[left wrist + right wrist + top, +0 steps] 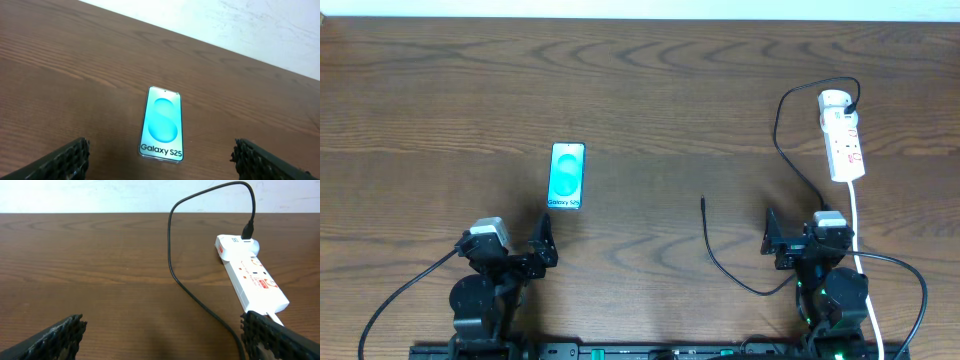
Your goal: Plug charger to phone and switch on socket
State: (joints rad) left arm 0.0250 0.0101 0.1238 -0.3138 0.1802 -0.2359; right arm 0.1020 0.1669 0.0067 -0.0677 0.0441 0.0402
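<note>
Viewing the bench (640, 90), I find the socket (252, 277) ahead of the right fingers (57, 335), toward their right side. The phone (161, 124) lies flat ahead of the left fingers (67, 159), centred between them. The charger (704, 205) tip rests left of the right fingers. Both pairs stand apart, empty.

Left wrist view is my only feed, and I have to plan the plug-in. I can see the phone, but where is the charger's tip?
Observer: The charger tip lies on the table to the right of the phone, apart from it and nearer the right gripper.
Operator: Where does its cable lead?
Observer: It curves round to the socket at the far right and is plugged into its round end.
Operator: Is the right gripper free?
Observer: Yes, it is open and holds nothing.
</note>
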